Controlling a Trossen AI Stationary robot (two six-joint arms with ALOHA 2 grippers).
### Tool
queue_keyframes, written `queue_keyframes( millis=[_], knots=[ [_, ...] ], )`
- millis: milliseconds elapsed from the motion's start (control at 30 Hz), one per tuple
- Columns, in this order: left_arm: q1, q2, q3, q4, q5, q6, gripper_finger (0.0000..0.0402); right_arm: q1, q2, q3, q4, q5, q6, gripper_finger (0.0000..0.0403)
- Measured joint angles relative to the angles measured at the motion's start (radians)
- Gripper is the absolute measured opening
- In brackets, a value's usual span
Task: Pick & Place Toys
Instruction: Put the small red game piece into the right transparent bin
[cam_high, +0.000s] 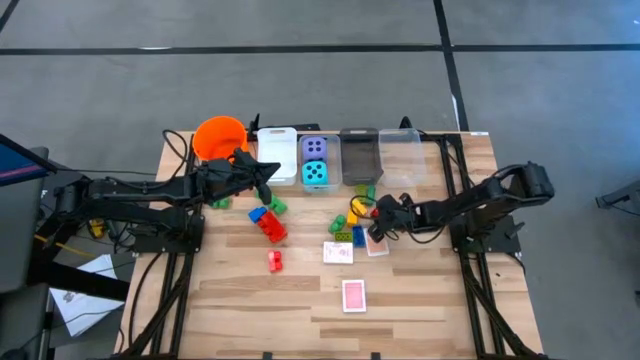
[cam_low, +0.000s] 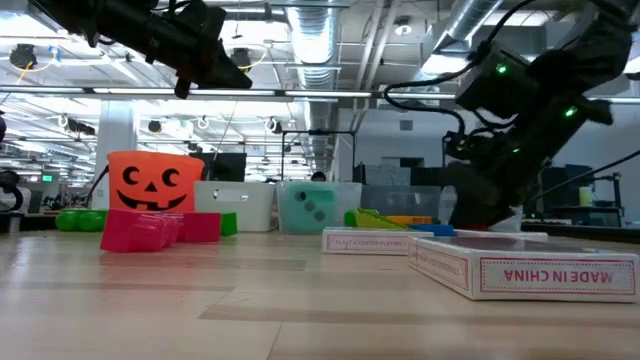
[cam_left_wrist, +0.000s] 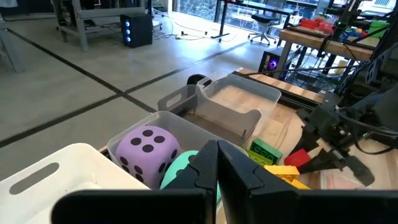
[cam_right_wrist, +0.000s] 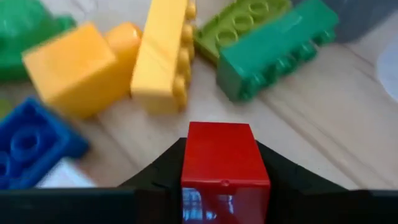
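Clamping a red brick (cam_right_wrist: 225, 160), the right gripper (cam_high: 383, 222) hides its lower half; left gripper (cam_high: 262, 177) jaws together.

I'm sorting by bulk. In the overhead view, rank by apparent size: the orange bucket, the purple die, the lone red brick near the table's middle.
1. Orange bucket
2. Purple die
3. Red brick

Dice: two, purple die (cam_high: 314, 148) and teal die (cam_high: 317, 173), both in one clear bin (cam_high: 320, 160).

Clear bins: three in row along far edge of table (cam_high: 420, 310); plus one white bin (cam_high: 277, 155) and one orange bucket (cam_high: 219, 137).

Pink-backed card packs: three, one (cam_high: 354, 295) near front edge, two (cam_high: 338, 252) (cam_high: 377, 245) mid-table.

Bricks: exact count unclear; red ones (cam_high: 275, 261) left of centre, mixed cluster (cam_high: 352, 222) at centre.
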Motion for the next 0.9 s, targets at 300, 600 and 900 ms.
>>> queue_keyframes(
  millis=[300,600,900],
  knots=[
    [0.0,0.005,0.0,0.0,0.0,0.0,0.0,0.013,-0.308,0.001,-0.257,0.159,0.095,0.0134],
    [0.0,0.025,0.0,-0.002,0.0,0.0,0.0,-0.093,-0.569,0.002,-0.311,0.314,-0.016,0.0137],
    [0.0,0.025,0.0,0.002,0.0,0.0,0.0,-0.308,-0.637,0.003,-0.289,0.319,-0.162,0.0154]
  ],
)
